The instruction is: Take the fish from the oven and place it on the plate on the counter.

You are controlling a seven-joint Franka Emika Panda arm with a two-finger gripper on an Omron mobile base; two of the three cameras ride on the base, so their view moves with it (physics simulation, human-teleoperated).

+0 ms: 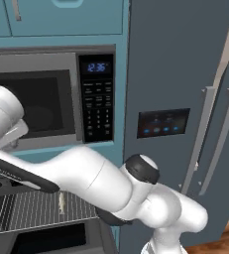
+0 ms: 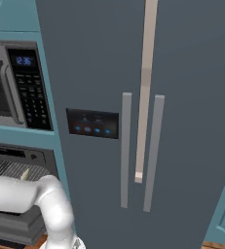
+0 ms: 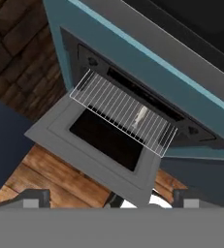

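Fish [image 3: 140, 116] lies on the pulled-out wire rack [image 3: 108, 102] of the oven [image 3: 104, 150], well ahead of my claw [image 3: 111, 197]. My jaws stand fully open, holding nothing, above the lowered oven door.

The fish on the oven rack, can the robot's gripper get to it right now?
Probably yes. The oven door hangs open, the wire rack is pulled out, and the fish lies bare on top of it. In the hand view nothing stands between the open gripper and the fish, though it is not close yet.
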